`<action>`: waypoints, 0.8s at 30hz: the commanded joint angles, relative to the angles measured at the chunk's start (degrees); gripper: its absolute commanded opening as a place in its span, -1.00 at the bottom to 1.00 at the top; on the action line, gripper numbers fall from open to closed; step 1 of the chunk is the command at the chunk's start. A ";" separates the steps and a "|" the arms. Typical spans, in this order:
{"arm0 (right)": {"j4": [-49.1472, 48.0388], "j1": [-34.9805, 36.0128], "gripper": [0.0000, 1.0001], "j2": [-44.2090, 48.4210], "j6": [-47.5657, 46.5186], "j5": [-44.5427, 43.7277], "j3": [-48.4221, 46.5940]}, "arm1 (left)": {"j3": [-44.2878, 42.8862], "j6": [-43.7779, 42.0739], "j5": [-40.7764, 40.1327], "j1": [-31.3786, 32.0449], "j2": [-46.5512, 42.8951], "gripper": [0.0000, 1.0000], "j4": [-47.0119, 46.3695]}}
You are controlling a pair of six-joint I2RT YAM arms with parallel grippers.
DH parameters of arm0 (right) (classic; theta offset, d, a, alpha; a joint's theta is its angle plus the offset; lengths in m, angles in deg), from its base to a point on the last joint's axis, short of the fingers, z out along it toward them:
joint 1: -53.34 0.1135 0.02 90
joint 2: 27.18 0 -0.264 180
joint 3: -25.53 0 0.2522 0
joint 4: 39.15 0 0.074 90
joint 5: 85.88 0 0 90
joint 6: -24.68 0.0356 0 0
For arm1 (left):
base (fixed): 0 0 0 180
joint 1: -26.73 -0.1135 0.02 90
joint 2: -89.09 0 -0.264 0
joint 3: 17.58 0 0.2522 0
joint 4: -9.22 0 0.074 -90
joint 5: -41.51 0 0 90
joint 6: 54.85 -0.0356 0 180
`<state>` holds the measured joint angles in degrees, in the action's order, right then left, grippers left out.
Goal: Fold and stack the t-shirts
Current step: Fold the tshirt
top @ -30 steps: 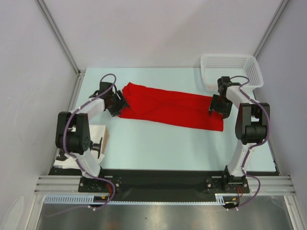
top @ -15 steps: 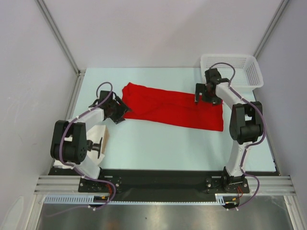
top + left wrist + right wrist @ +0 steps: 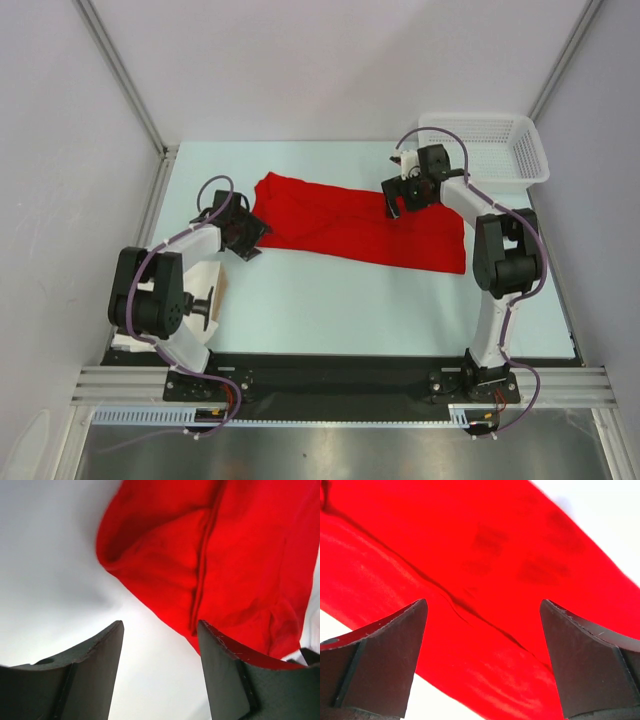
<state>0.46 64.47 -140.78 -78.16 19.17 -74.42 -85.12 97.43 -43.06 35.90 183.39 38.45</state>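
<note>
A red t-shirt point(image 3: 350, 220) lies on the table as a long folded band, running from upper left to lower right. My left gripper point(image 3: 250, 240) is open at the band's lower left corner, over bare table, with the cloth point(image 3: 240, 555) just ahead and to its right. My right gripper point(image 3: 392, 203) is open and empty above the band's upper edge, right of its middle. In the right wrist view the red cloth point(image 3: 485, 595) with a long crease fills the space between the fingers.
A white mesh basket point(image 3: 485, 145) stands at the back right corner. A white folded cloth or paper point(image 3: 205, 290) lies by the left arm's base. The table's light surface point(image 3: 350, 310) stretches in front of the shirt.
My right gripper has moved from the shirt's right end up and leftward along its far edge. My left gripper has slid a little down, to the band's lower left corner.
</note>
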 commanded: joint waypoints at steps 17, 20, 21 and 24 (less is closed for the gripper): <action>-0.97 -0.06 0.94 -3.91 -14.32 4.72 -0.47 | -4.75 2.06 -14.39 -0.91 5.62 0.26 1.93; -1.76 0.20 0.93 -3.29 -14.67 7.26 1.46 | -6.42 1.44 -14.49 -1.26 7.47 0.25 1.68; -1.85 0.29 0.93 -3.47 -14.76 7.45 1.73 | -6.69 1.09 -14.48 -1.35 7.91 0.22 1.59; -2.29 0.56 0.92 -4.69 -15.28 4.39 2.26 | -7.65 0.56 -14.22 -1.61 9.58 0.00 0.62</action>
<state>-0.39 64.76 -145.16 -92.00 24.00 -72.48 -90.85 98.51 -55.97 34.87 191.04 39.52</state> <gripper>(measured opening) 0.963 0.517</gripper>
